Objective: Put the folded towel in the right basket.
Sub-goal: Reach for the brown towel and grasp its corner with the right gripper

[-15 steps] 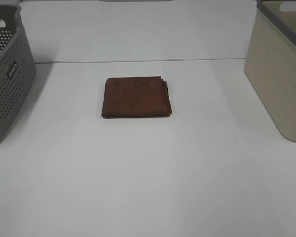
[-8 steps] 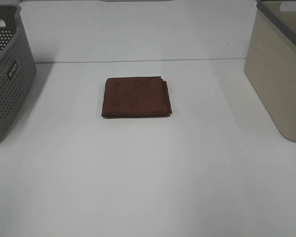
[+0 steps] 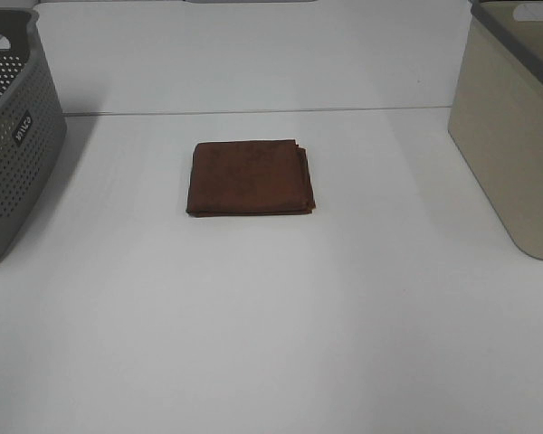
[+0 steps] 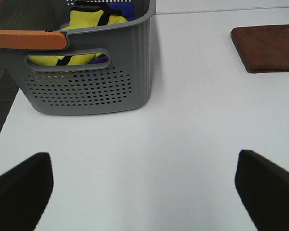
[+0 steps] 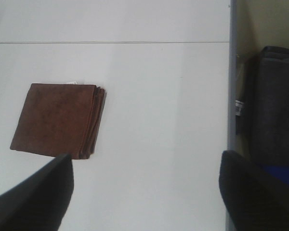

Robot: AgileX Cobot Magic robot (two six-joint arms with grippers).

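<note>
Your right gripper (image 5: 147, 197) has its 2 dark fingers (image 5: 33, 197) spread wide, with only bare table (image 5: 159, 96) between them and nothing held. That open stance suits the job: this arm works on the target's side, and its camera takes in both the folded towel (image 5: 58, 120) and the right basket (image 5: 230, 96). Your left gripper (image 4: 144, 192) is likewise parted and empty, hovering near the grey perforated basket (image 4: 86, 82), which holds yellow cloth (image 4: 91, 19). The towel is well apart from it, so I judge this arm has no part to play.

Neither gripper shows in the high view, so both arms sit back from the work area. The towel lies flat on the table, roughly midway between the 2 baskets and touching neither. Its stacked loose edges face the right basket. That basket, beige with a grey rim, contains a dark grey item (image 5: 274, 96) and something blue.

The task has not begun. Your next move, I judge, is to bring the right gripper over the towel and pinch through all layers, because a shallow grip on the loose edges could let the fold open in transit.
</note>
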